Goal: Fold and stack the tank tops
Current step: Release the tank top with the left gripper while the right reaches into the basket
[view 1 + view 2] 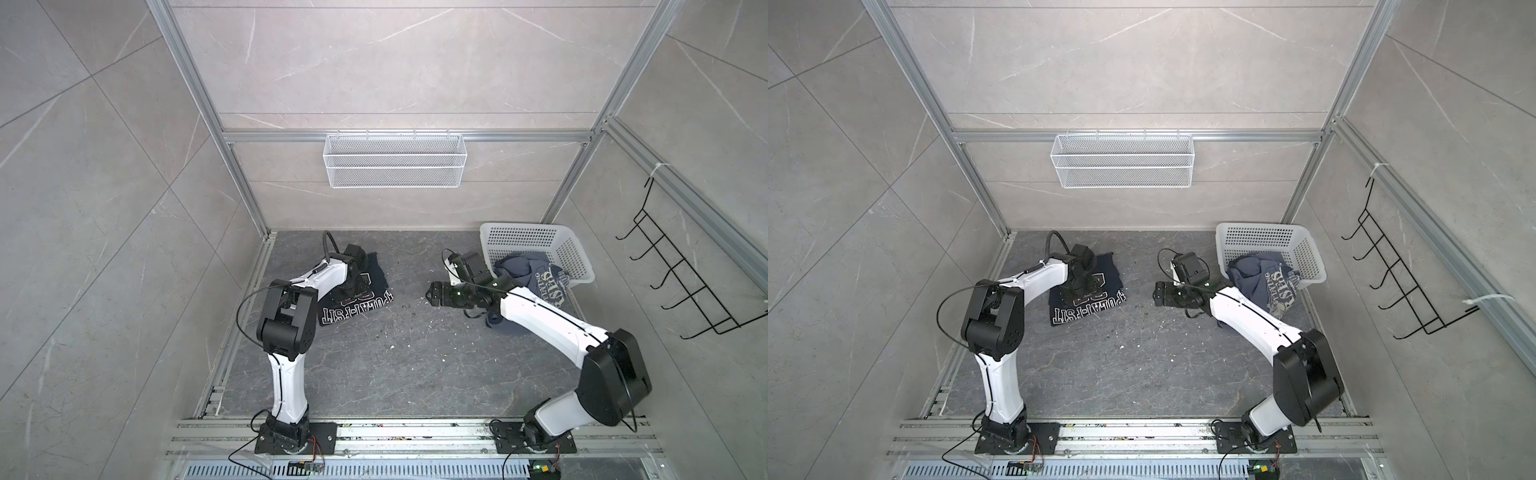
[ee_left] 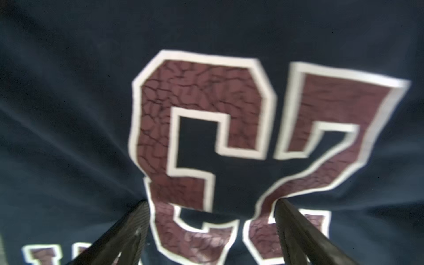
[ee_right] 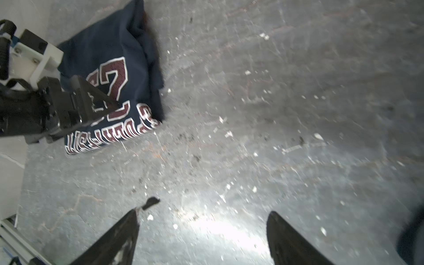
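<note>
Navy tank top (image 1: 374, 286) lies folded beneath wide-spread left tool (image 2: 211, 201)

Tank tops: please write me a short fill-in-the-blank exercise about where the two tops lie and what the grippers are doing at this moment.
1. In both top views the navy top lies to the ___ of the blue top.
2. The blue top lies partly in the white ___.
3. The left gripper, right over the navy top, is ___.
4. The right gripper is open over bare table and holds ___.

Missing words: left; basket; open; nothing.
</note>
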Robot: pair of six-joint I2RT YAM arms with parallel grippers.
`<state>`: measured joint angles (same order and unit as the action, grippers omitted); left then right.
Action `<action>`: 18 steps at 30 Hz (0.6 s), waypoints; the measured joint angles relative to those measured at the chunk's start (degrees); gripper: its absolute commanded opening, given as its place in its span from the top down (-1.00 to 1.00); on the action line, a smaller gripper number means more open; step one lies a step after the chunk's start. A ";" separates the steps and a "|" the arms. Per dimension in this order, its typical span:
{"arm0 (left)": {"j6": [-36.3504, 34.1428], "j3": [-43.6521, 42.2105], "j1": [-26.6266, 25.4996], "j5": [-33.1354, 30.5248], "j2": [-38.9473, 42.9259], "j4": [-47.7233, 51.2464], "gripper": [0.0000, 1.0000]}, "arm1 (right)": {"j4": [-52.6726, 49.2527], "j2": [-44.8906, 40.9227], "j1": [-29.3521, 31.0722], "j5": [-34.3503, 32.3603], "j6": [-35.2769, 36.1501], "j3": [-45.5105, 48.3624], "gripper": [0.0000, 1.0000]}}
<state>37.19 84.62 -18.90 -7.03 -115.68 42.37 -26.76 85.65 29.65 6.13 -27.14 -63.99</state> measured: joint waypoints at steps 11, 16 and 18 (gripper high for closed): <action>-18.49 11.98 13.90 -2.97 -6.84 6.54 -0.80 | -3.28 -6.49 0.00 -4.11 0.17 4.13 -0.75; -27.80 24.70 19.10 -6.97 -14.64 8.41 -0.82 | -5.46 -8.09 0.00 -6.12 0.28 4.13 -0.75; -30.53 30.25 20.57 -8.48 -17.99 9.81 -0.82 | -6.45 -9.57 0.00 -7.63 0.39 4.11 -0.76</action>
<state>6.66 114.87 1.67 -15.51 -133.67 52.18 -33.21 76.07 29.65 -1.50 -26.74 -59.88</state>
